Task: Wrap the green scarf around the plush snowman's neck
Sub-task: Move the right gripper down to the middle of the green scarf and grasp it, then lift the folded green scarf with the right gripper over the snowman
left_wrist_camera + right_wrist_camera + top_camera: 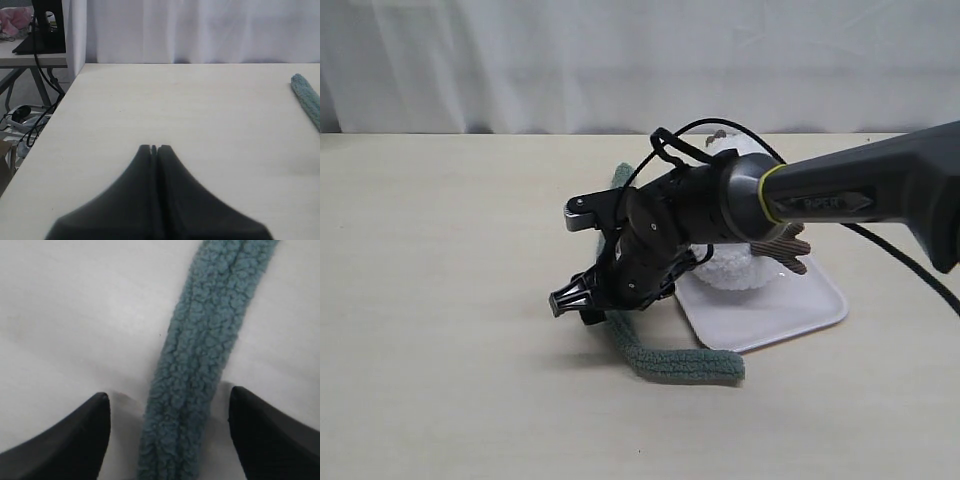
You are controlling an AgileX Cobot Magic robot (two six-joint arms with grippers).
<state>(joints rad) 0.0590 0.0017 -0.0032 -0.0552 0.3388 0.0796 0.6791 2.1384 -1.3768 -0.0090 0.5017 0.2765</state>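
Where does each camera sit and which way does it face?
Exterior: raised, angled down over the beige table toward the white curtain; right arm reaches across the fluffy white plush snowman on a white tray.
Left wrist: low over the table, facing along it to the curtain; shut left gripper in foreground.
Right wrist: facing down at the table; open right gripper straddles the fuzzy green fleece scarf.
Shared: the scarf shows in all three.

Long fuzzy green scarf point(680, 365), flat, just beside white plush snowman point(728, 270).
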